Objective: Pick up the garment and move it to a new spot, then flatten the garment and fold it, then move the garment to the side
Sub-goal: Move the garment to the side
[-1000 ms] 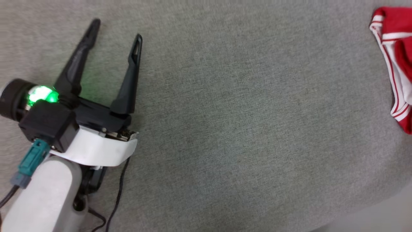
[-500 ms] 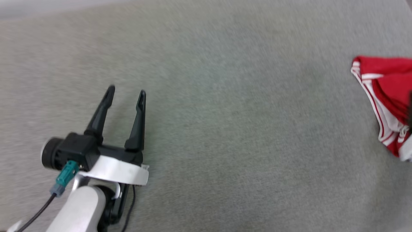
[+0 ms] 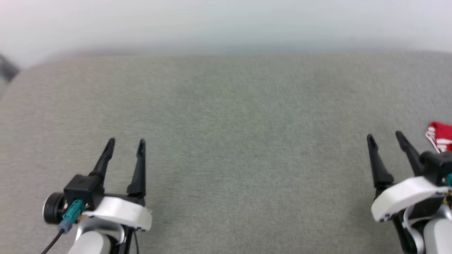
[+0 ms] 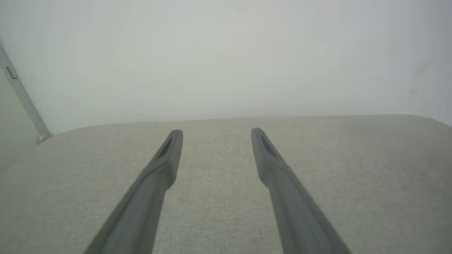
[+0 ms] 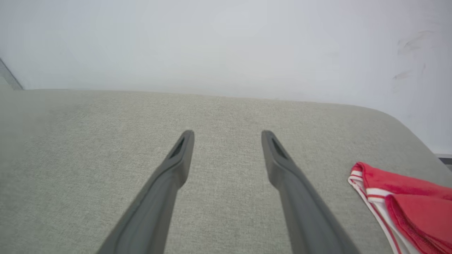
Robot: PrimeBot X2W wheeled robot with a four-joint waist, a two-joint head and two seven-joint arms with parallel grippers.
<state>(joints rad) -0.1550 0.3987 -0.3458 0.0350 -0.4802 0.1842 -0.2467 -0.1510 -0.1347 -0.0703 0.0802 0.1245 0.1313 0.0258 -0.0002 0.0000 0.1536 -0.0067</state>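
On the wide grey surface (image 3: 226, 141), the garment (image 3: 441, 140) lies folded at the right edge, just right of the right gripper (image 3: 385, 137), so that arm is the nearer one; the left gripper (image 3: 126, 141) is well apart. Both grippers stand spread, holding nothing.

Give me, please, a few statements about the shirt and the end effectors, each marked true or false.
1. The left end effector is open and holds nothing. True.
2. The right end effector grips the shirt. False: it is open and empty, and the shirt lies apart from it, to its right.
3. The shirt lies spread flat in the middle of the grey surface. False: it lies in layers near the surface's right end.
4. The shirt is red with white striped trim. True.
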